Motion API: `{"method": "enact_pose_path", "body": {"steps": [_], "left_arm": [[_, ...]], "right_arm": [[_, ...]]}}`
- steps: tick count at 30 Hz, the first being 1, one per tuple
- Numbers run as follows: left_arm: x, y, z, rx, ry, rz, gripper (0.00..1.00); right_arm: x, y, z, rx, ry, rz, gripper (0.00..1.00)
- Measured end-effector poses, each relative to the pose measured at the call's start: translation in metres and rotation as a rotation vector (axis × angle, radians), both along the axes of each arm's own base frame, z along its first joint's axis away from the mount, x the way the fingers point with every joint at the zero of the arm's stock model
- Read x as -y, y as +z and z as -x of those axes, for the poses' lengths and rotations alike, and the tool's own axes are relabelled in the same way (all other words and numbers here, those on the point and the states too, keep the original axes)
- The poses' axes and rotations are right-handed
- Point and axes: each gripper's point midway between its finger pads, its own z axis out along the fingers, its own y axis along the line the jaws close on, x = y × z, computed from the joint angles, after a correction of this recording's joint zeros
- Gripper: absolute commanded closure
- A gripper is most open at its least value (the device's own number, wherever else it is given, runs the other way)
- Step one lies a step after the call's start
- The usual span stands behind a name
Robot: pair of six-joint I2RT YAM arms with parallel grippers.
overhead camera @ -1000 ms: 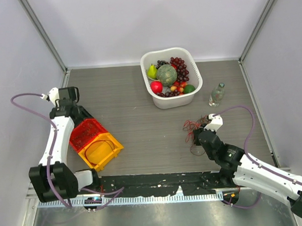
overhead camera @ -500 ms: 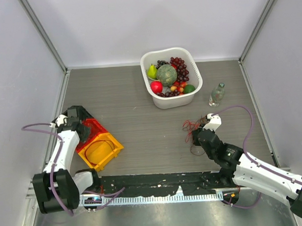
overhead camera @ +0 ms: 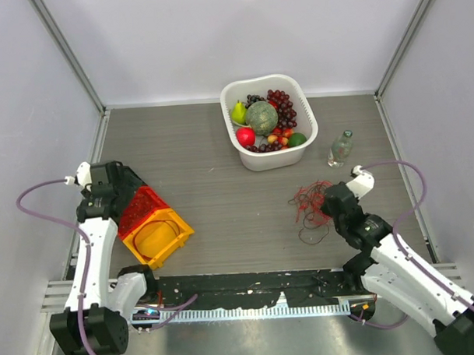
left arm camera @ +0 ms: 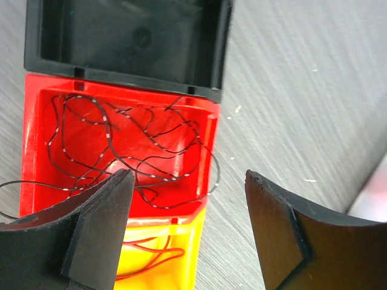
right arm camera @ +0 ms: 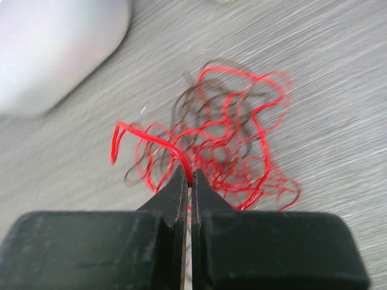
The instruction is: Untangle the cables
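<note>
Grey wood-grain surface (overhead camera: 205, 147). White basin (overhead camera: 261, 78) of fruit toward far side. Three-part box (overhead camera: 157, 223) with black, red and yellow sections sits well left of basin, nearer arm bases. Left claw (left arm camera: 187, 175) hangs over box, fingers wide apart, nothing between them. Below it, thin dark cable (left arm camera: 151, 163) lies looped in red section. Clear bottle (overhead camera: 340, 148) just right of basin. Cable bundle (overhead camera: 309, 202), red and dark loops, on surface near basin's front right corner. Right claw (right arm camera: 188, 181) pinched together on one red strand at bundle's edge.
</note>
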Motion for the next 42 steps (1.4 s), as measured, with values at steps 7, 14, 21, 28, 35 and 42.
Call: {"method": "enact_pose_path", "body": {"steps": [7,14,21,28,35,42], "left_arm": [[0.032,0.040,-0.011,0.111,-0.220,-0.035,0.30],[0.218,0.034,-0.007,0.202,-0.964,0.153,0.32],[0.347,0.027,0.065,0.340,-1.528,0.179,0.28],[0.413,0.019,0.078,0.470,-1.789,0.129,0.30],[0.438,0.021,0.057,0.553,-1.877,0.021,0.28],[0.438,0.035,0.053,0.663,-2.000,-0.115,0.28]], "right_arm": [[0.060,-0.014,-0.012,-0.083,-0.199,-0.026,0.97],[-0.001,-0.063,-0.006,-0.287,0.125,-0.181,0.99],[-0.048,-0.029,0.017,-0.206,0.368,-0.212,0.92],[-0.061,0.001,0.018,-0.140,0.445,-0.256,0.99],[-0.089,0.024,0.037,-0.103,0.645,-0.349,0.99],[-0.121,0.058,0.066,-0.056,0.927,-0.426,0.99]]}}
